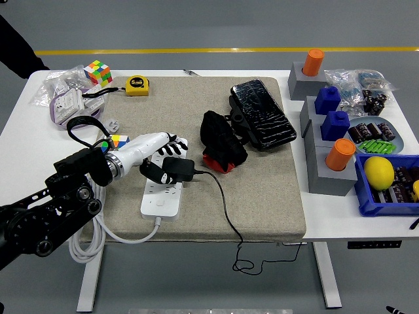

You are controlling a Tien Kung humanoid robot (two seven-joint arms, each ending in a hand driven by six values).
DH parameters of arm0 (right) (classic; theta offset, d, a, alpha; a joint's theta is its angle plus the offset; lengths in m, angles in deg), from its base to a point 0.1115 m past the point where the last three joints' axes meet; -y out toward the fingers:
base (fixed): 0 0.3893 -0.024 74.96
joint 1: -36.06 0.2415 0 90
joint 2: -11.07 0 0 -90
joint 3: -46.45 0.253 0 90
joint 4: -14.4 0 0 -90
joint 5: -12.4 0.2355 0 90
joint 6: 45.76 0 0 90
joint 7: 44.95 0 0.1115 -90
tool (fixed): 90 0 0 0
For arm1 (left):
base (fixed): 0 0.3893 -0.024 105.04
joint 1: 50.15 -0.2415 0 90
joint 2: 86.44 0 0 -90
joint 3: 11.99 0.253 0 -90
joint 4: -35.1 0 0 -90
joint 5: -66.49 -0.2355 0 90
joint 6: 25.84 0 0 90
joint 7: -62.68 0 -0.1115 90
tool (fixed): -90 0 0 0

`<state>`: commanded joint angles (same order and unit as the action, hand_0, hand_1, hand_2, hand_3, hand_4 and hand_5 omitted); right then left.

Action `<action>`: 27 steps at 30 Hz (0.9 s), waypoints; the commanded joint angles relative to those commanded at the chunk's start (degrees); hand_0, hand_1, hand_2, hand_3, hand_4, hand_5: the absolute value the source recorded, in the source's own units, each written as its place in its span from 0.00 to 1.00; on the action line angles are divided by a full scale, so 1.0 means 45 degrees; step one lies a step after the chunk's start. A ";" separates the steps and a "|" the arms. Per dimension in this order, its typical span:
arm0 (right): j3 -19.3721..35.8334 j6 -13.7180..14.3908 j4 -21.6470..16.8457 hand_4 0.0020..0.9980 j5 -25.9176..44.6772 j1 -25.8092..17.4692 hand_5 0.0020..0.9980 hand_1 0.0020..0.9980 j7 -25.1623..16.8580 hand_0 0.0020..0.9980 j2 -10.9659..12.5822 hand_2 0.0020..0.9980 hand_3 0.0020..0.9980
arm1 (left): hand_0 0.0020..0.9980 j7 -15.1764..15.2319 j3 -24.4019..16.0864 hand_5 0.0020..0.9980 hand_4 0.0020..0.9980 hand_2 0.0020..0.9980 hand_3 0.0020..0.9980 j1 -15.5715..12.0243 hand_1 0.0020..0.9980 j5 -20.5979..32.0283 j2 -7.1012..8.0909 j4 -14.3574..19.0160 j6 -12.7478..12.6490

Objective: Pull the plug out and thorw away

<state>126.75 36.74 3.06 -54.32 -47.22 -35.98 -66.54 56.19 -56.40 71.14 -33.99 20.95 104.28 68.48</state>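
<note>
Left white 5-fingered hand [159, 156] is closing thumb and fingers around black plug adapter [177, 169] seated in white power strip [162, 196] on beige mat; next: lifting straight up

Plug [177, 168] on power strip [163, 190] — mat's [262, 196] left side, pouch [221, 140] right of plug, tape measure [137, 85] behind

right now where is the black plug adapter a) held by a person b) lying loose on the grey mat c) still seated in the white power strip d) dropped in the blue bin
c: the black plug adapter sits on the white power strip, with the left hand reaching at it and its cord trailing off the table's near edge.
</note>
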 joint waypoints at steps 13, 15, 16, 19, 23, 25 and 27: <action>-0.0019 -0.0005 -0.0006 0.99 0.0019 0.0018 0.46 0.63 -0.0004 0.63 0.0006 0.62 0.57 | 0.29 0.0153 -0.0011 0.00 0.66 0.42 0.52 0.0042 0.32 0.0950 -0.0023 0.0026 0.0065; -0.0007 -0.0001 -0.0011 0.99 0.0019 0.0027 0.46 0.63 -0.0007 0.63 0.0009 0.62 0.57 | 0.29 0.0164 -0.0011 0.00 0.66 0.42 0.52 0.0071 0.32 0.1128 -0.0008 0.0083 0.0125; -0.0004 -0.0002 -0.0010 0.99 0.0019 0.0032 0.46 0.63 -0.0005 0.63 0.0011 0.62 0.57 | 0.29 0.0231 -0.0015 0.00 0.66 0.42 0.52 0.0082 0.32 0.1213 0.0007 0.0142 0.0123; -0.0005 -0.0001 -0.0013 0.99 0.0018 0.0034 0.46 0.63 -0.0006 0.63 0.0014 0.62 0.57 | 0.28 0.0354 -0.0061 0.00 0.67 0.40 0.50 0.0086 0.31 0.1283 0.0027 0.0283 0.0100; -0.0033 -0.0004 -0.0014 0.99 0.0025 0.0031 0.46 0.63 -0.0006 0.63 0.0014 0.62 0.57 | 0.28 0.0599 -0.0202 0.00 0.66 0.39 0.49 0.0052 0.29 0.1224 0.0069 0.0579 -0.0047; -0.0051 -0.0005 -0.0015 0.99 0.0031 0.0026 0.46 0.63 -0.0007 0.63 0.0012 0.62 0.57 | 0.28 0.0636 -0.0301 0.00 0.66 0.39 0.49 0.0017 0.29 0.1107 0.0094 0.0767 -0.0096; -0.0077 -0.0009 -0.0009 0.99 0.0033 0.0013 0.46 0.63 -0.0004 0.63 0.0013 0.62 0.57 | 0.28 0.0686 -0.0441 0.00 0.66 0.39 0.49 -0.0037 0.29 0.0800 0.0139 0.1130 -0.0176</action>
<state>126.40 36.70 3.02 -54.18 -47.16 -36.00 -66.48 59.28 -58.39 70.97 -30.39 21.57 109.36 67.69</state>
